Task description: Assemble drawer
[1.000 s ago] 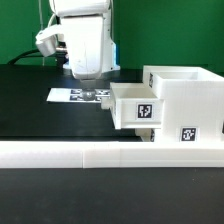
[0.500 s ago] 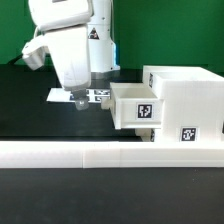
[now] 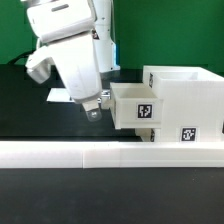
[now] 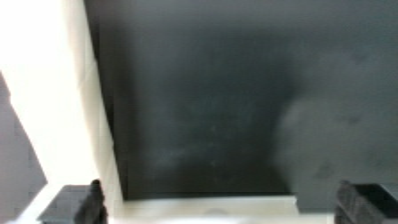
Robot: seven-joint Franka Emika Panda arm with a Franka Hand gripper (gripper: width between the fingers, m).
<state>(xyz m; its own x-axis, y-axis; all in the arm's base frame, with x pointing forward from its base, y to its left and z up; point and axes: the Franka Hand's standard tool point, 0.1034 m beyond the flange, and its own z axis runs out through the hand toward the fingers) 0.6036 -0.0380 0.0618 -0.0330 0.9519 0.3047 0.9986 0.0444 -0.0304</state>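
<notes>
The drawer's large white casing [image 3: 186, 96] stands at the exterior view's right, with tags on its front. One white box tray [image 3: 134, 108] sticks out of the casing's left side and shows a tag. I cannot make out a second tray. My gripper [image 3: 93, 108] hangs tilted just left of that tray, its fingertips close to the tray's left wall. In the wrist view the gripper [image 4: 217, 205] is open, with its dark fingers [image 4: 71, 205] far apart. A white surface [image 4: 214, 208] lies low between them, and a white strip [image 4: 50, 100] runs along one side over the black table.
A long low white rail [image 3: 100, 154] runs across the front of the black table. The marker board [image 3: 58, 97] lies behind my gripper, mostly hidden by it. A green backdrop stands at the back.
My gripper has come down and forward, tilted over, and moved toward the tray's left wall. It now covers most of the marker board. The casing and tray have not moved.
</notes>
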